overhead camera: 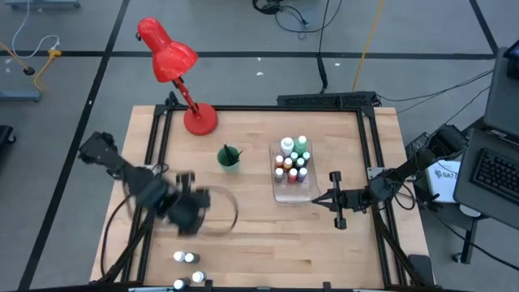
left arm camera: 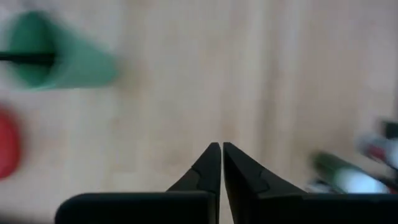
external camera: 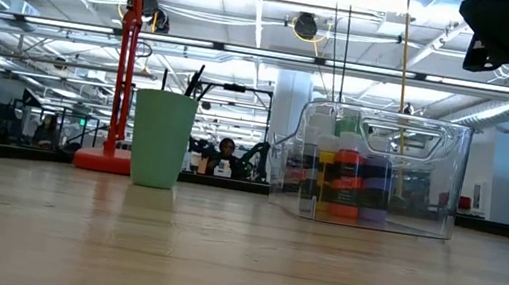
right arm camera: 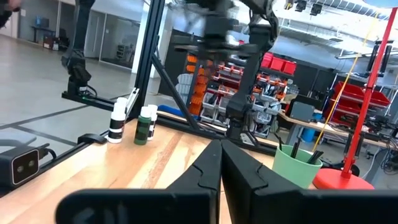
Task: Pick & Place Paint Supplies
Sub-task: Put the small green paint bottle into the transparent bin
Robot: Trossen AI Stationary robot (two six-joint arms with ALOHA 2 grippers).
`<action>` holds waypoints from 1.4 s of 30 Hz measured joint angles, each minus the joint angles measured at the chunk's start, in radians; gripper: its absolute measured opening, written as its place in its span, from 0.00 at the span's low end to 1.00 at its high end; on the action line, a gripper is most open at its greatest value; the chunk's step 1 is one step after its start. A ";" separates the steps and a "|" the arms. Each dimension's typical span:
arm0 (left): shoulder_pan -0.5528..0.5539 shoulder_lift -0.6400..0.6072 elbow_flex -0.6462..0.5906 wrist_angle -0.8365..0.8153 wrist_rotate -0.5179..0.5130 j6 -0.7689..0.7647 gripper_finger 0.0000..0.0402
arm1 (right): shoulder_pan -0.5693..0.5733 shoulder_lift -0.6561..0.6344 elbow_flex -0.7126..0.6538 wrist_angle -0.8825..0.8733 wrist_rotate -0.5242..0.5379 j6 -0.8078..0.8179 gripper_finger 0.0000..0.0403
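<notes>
On the counter (overhead camera: 251, 219), right of centre: a clear bin (overhead camera: 292, 172) packed with white-capped paint bottles (overhead camera: 293, 159), upright, green, orange, red and dark among them. Just left of the bin, a green cup (overhead camera: 229, 158) with dark brushes (overhead camera: 228, 152) standing in it. At the near edge, left of centre, four more loose bottles (overhead camera: 187, 269) in two pairs, well apart from the bin. Above the counter's left part, between cup and loose bottles, the left gripper (overhead camera: 193, 208), blurred in the high view; fingers pressed together in its wrist view, nothing held. At the bin's near right corner, the right gripper (overhead camera: 335, 199), fingertips likewise closed together and empty. Behind the cup, at the far left corner, a red desk lamp (overhead camera: 172, 61)
</notes>
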 joint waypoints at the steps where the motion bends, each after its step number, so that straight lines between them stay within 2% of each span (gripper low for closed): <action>1: -0.046 0.001 -0.017 0.029 0.013 -0.008 0.06 | 0.000 0.000 0.000 -0.001 0.000 0.000 0.01; 4: -0.149 -0.002 -0.067 0.136 0.045 -0.019 0.06 | 0.000 0.000 0.000 -0.001 0.000 0.000 0.01; 8: -0.230 0.000 -0.127 0.307 0.042 -0.021 0.06 | 0.000 0.000 0.000 -0.001 0.000 0.000 0.01; 11: -0.268 -0.002 -0.177 0.385 -0.005 -0.090 0.06 | 0.000 0.000 0.000 -0.001 0.000 0.000 0.01; 13: -0.281 -0.001 -0.219 0.418 -0.010 -0.163 0.06 | 0.000 0.000 0.000 -0.001 0.000 0.004 0.01; 17: -0.294 -0.001 -0.263 0.423 0.077 -0.242 0.07 | 0.000 0.000 0.000 -0.001 0.000 0.023 0.01; 20: -0.319 -0.001 -0.263 0.440 0.057 -0.247 0.10 | 0.000 0.000 0.000 -0.002 0.000 0.023 0.01; 24: -0.329 -0.001 -0.263 0.471 0.058 -0.242 0.21 | 0.000 0.000 0.000 -0.004 0.000 0.023 0.01; 33: -0.344 0.036 -0.262 0.510 0.117 -0.279 0.59 | 0.000 0.000 0.000 -0.018 0.000 0.020 0.01; 37: -0.342 0.087 -0.262 0.510 0.114 -0.226 0.69 | 0.000 0.000 0.000 -0.020 0.001 0.020 0.01; 42: -0.338 0.136 -0.262 0.510 0.125 -0.225 0.75 | 0.000 0.000 0.000 -0.020 0.002 0.020 0.01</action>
